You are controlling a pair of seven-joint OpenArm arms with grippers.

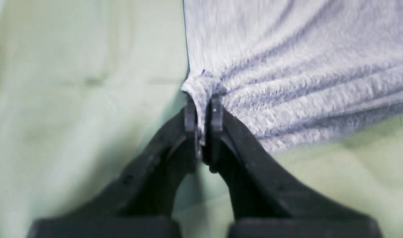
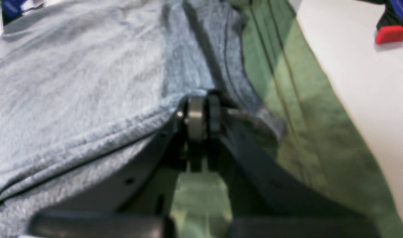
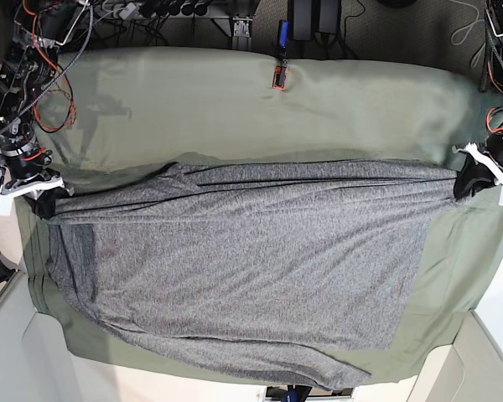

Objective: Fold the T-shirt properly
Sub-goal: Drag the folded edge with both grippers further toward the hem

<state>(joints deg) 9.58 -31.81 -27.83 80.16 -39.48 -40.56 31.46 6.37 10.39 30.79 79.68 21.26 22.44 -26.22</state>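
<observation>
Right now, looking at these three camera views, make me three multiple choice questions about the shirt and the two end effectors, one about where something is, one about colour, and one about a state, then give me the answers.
1. Where do the end effectors hold the T-shirt?
A. Both at its near hem
B. At the two ends of its far edge
C. Both at its middle

2. What colour is the table cloth under the shirt?
A. Olive green
B. Red
C. White

3. What state is the left end effector in?
A. Wide open above the cloth
B. Shut on a pinch of grey fabric
C. Out of sight

Answers:
1. B: in the base view the right end effector and the left one grip opposite ends of the far edge.
2. A: green cloth shows all around the shirt.
3. B: the left wrist view shows fabric bunched between the closed fingers.
</observation>
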